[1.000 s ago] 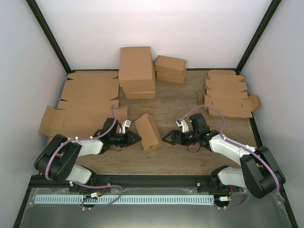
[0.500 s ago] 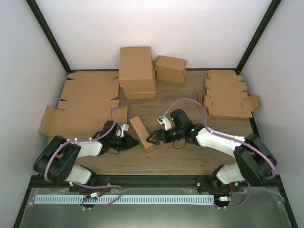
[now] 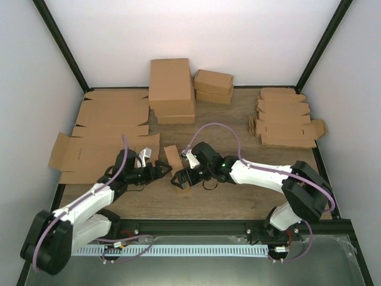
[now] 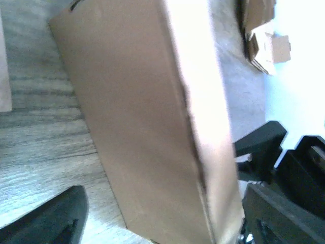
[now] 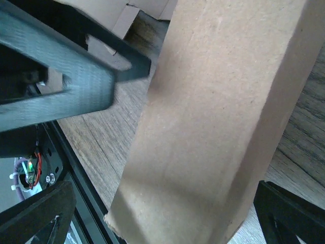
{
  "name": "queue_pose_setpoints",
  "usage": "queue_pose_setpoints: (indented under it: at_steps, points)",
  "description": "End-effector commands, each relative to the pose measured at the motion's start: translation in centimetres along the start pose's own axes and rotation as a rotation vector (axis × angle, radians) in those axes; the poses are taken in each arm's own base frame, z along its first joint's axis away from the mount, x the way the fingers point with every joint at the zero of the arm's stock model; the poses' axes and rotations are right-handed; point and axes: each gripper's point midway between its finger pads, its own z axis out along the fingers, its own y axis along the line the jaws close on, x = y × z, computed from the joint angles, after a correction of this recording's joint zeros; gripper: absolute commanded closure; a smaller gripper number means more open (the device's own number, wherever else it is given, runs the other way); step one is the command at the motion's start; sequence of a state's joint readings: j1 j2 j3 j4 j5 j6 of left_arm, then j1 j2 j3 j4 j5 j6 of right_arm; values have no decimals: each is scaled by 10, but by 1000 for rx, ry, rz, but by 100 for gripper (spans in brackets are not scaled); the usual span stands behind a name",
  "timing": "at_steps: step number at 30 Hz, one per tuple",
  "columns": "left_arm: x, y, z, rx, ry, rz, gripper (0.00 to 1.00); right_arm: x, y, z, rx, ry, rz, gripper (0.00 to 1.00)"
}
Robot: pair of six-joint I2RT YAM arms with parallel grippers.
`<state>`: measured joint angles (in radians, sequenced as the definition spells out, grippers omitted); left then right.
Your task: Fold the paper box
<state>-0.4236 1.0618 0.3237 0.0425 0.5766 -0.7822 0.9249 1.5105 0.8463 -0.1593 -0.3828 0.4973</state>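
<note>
The box (image 3: 173,158) sits between the two claws, close in front of both. The left claw (image 3: 165,173) is wide open with the box between its fingers, and the right claw (image 3: 178,180) is open around it too

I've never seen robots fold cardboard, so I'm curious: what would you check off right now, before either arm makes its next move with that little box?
1. Paper box sits between both grippers: ok.
2. Left gripper open, fingers straddling the box: ok.
3. Right gripper open, straddling it too: ok.
4. Either gripper clamped on the box: not ok.
5. Box flaps tucked shut: cannot tell.
6. Grippers clear of each other: cannot tell.
</note>
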Motion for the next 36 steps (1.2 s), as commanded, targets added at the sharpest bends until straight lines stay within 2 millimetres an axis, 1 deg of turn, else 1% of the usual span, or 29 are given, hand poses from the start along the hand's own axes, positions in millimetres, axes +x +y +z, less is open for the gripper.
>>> queue_pose_setpoints:
  at_steps: [1,2,6,9,12,15,16,19,20,24,27,29,32,34,36]
  points:
    - [-16,-9,-22,-49,-83,-34,3,-16,20,-6,-3,-56,-96,0]
    - [-18,-13,-25,-40,-96,-40,0,-16,22,-6,-3,-60,-111,0]
    - [-24,-25,-29,-30,-92,-61,0,-16,30,-8,-19,-72,-176,0]
    - [-32,-32,-27,-43,-76,-53,0,-14,40,-9,-61,-77,-225,1]
    - [-36,-37,-22,-56,-39,-45,0,-12,54,-12,-118,-96,-283,2]
    - [-36,-33,-16,-86,0,-46,0,-12,61,-16,-153,-115,-320,2]
    - [-39,-34,-15,-100,7,-34,0,-13,64,-18,-163,-125,-330,2]
    - [-46,-25,-16,-186,13,-15,0,-17,61,-22,-140,-152,-326,3]
    - [-47,-25,-16,-195,17,9,0,-20,61,-27,-129,-178,-319,3]
    - [-48,-25,-13,-224,34,26,0,-32,52,-55,-57,-318,-254,1]
    - [-48,-20,-11,-316,52,68,2,-34,39,-70,7,-378,-199,0]
    - [-53,-16,-13,-387,42,94,2,-34,24,-75,80,-396,-143,0]
    - [-55,-12,-14,-458,32,103,0,-32,-10,-87,252,-427,-28,0]
    - [-53,-14,-10,-479,33,109,0,-28,-22,-96,303,-449,9,0]
    - [-48,-17,-3,-492,33,109,0,-26,-28,-104,315,-478,40,0]
